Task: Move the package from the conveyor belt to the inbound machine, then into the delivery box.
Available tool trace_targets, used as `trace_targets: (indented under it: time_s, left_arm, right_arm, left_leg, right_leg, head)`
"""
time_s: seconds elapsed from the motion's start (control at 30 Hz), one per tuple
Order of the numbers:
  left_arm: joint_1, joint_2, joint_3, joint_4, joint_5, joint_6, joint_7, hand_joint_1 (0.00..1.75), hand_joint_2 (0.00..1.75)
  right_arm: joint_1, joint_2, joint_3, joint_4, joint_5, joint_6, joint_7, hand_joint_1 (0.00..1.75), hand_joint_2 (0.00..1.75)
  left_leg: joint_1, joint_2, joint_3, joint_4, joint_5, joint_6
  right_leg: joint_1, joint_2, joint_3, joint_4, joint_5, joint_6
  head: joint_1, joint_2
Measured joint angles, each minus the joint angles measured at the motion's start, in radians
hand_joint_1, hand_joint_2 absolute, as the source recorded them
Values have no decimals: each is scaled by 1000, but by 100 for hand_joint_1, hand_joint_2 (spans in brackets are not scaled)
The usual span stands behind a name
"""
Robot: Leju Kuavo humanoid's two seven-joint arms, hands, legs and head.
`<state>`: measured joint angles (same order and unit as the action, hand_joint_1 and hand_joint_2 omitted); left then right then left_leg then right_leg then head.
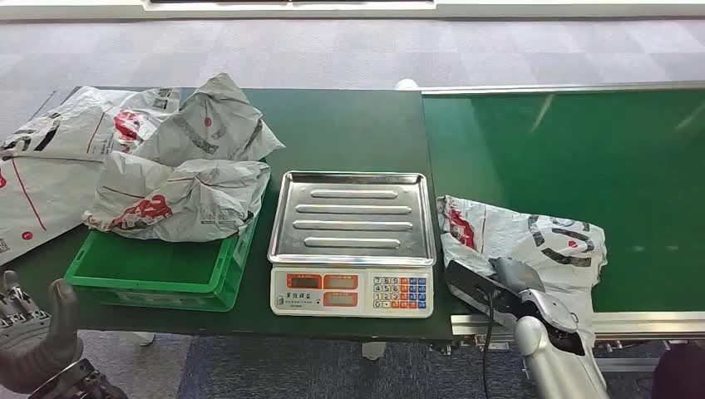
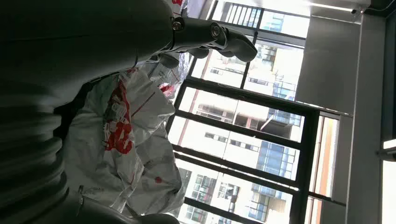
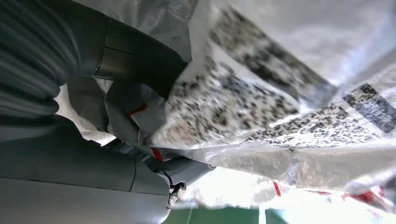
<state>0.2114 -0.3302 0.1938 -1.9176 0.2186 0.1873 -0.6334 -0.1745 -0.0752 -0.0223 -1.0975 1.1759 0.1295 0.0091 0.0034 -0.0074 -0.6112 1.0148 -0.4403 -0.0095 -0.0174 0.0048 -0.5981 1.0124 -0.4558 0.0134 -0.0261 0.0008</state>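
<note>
The package [image 1: 532, 237] is crinkled, glossy grey plastic film; the scale's tray [image 1: 353, 218] is shiny ribbed metal; the crate [image 1: 158, 270] is smooth green plastic.

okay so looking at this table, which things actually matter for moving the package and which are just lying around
Part of the job:
- grey package on the conveyor belt, held by the right hand
- weighing scale, likely the inbound machine
- green crate, likely the delivery box

Just lying about:
- two crumpled packages already on the crate
- flat mailer bag beside it
- left hand, holding nothing
</note>
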Motion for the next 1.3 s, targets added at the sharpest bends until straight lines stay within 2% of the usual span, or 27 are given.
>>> trace_targets:
  time_s: [0.13,0.27,0.37,0.5,0.57,0.6,0.7,0.73,0.77,0.87,0.93,1.0,1.07,1.17,1.3]
  left_arm:
    - [5,-1,0,-6,0,1,-2,0,175]
    - [16,-5,1,-27,5,15,-11,0,175]
    - [19,-5,2,-41,6,21,-13,0,175]
    - [28,-7,2,-50,6,23,-13,0,175]
    - [30,-9,2,-49,12,24,-9,0,175]
    - [27,-9,0,-45,15,24,-7,0,175]
    - [6,-5,-12,-12,16,27,-7,0,175]
    - [-1,-3,-18,2,16,29,-11,0,175]
    - [-7,-1,-23,13,17,31,-16,0,175]
    - [-23,4,-29,37,20,34,-28,0,175]
    - [-28,6,-30,43,27,33,-34,0,175]
    - [-31,7,-31,43,34,20,-35,0,175]
    - [-40,9,-31,45,36,4,-34,0,175]
    - [-52,12,-32,56,36,-13,-29,0,175]
    - [-70,17,-44,80,35,-19,-23,0,175]
  right_arm:
    - [4,1,7,-41,26,-42,7,175,175]
    - [-5,21,8,-129,158,-216,75,175,175]
    - [-20,37,8,-196,198,-233,102,175,175]
    - [-22,48,8,-241,211,-246,95,175,175]
    - [-16,68,-4,-302,237,-330,17,175,175]
    - [-16,92,-22,-371,245,-426,-70,175,175]
    - [-62,207,-116,-624,182,-803,-401,175,175]
    - [-82,242,-145,-689,153,-889,-477,175,175]
    - [-92,270,-165,-752,133,-928,-520,175,175]
    - [-83,332,-178,-904,118,-874,-539,175,175]
    - [-92,352,-143,-897,109,-824,-460,175,175]
    - [-130,341,-55,-786,68,-718,-312,175,175]
    - [-164,317,61,-659,13,-565,-221,175,175]
    - [-207,293,193,-501,-40,-438,-194,175,175]
    - [-284,286,314,-242,-112,-398,-221,175,175]
  left_leg:
    - [0,0,0,0,0,0]
    - [0,0,-1,0,0,0]
    - [0,-1,0,0,0,0]
    - [0,-2,0,0,0,0]
    - [-1,-1,-2,0,1,0]
    - [-1,-1,-3,1,2,0]
    - [-1,-2,-3,0,2,-2]
    - [0,-2,-2,0,2,-2]
    - [1,-2,0,0,1,-2]
    - [1,-1,0,0,-3,-3]
    - [1,3,-1,-1,-6,-5]
    - [1,10,4,-1,-9,-5]
    - [1,13,10,-1,-6,-3]
    - [1,4,6,0,2,-4]
    - [3,1,4,0,4,-6]
  right_leg:
    - [0,0,0,0,0,0]
    - [0,0,0,0,0,0]
    - [0,0,0,0,0,0]
    - [0,-1,0,0,0,0]
    - [-1,-1,-2,0,1,1]
    - [-2,0,-4,1,1,0]
    - [-1,0,-5,1,1,-1]
    - [1,0,-3,1,0,-2]
    - [2,-1,-1,1,-2,-3]
    - [2,0,2,1,-4,-4]
    - [3,4,6,1,-5,-4]
    - [2,11,10,1,-5,-5]
    - [2,14,9,1,-4,-4]
    - [3,5,4,1,1,-3]
    - [5,3,3,1,2,-5]
  head:
    - [0,0]
    - [0,0]
    - [0,0]
    - [0,0]
    - [0,0]
    - [0,0]
    - [0,0]
    - [0,0]
    - [0,0]
    - [0,0]
    - [0,0]
    - [0,0]
    - [-1,0]
    - [-1,0]
    - [-1,0]
